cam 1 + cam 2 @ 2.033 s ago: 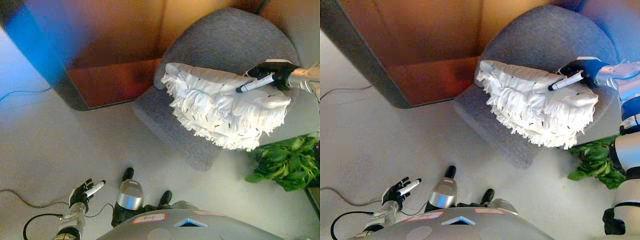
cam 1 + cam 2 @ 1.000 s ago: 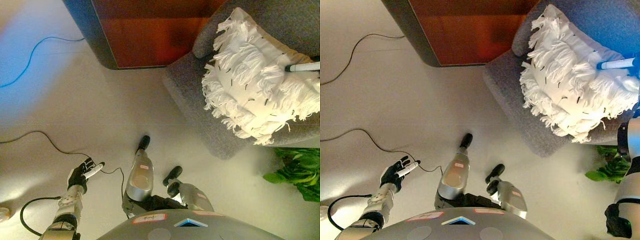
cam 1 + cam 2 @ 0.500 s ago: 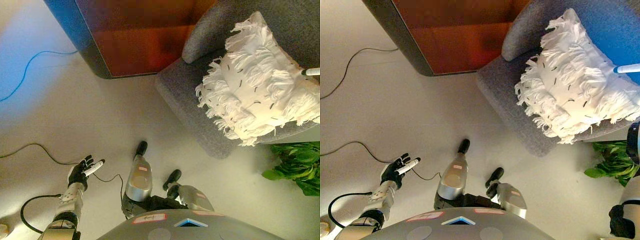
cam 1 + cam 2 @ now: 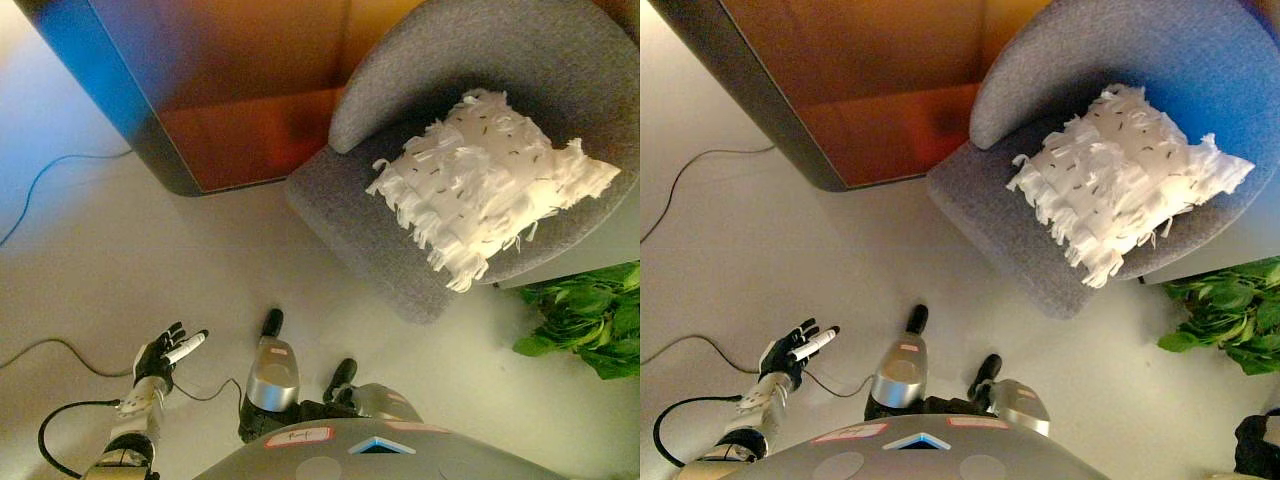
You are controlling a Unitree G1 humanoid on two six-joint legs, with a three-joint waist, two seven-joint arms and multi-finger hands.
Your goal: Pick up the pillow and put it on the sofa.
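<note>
One robot hand is showing, the left robot hand (image 4: pixel 162 360), hanging low at the left over the pale floor (image 4: pixel 90 270) with fingers spread and released, grasping nothing; the right is out of sight. Up and well right of it, the white fringed pillow (image 4: pixel 485 180) is lying on the grey, felt-like curved sofa (image 4: pixel 400 250), long axis slanting up-right. Leafy green plant (image 4: pixel 585 315) is sitting beside.

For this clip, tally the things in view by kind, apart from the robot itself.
Pillow: 1, white and fringed, lying on the sofa seat
Sofa: 1, grey
Cabinet: 1, wooden, beside the sofa
Plant: 1, green and leafy
Total: 4
</note>
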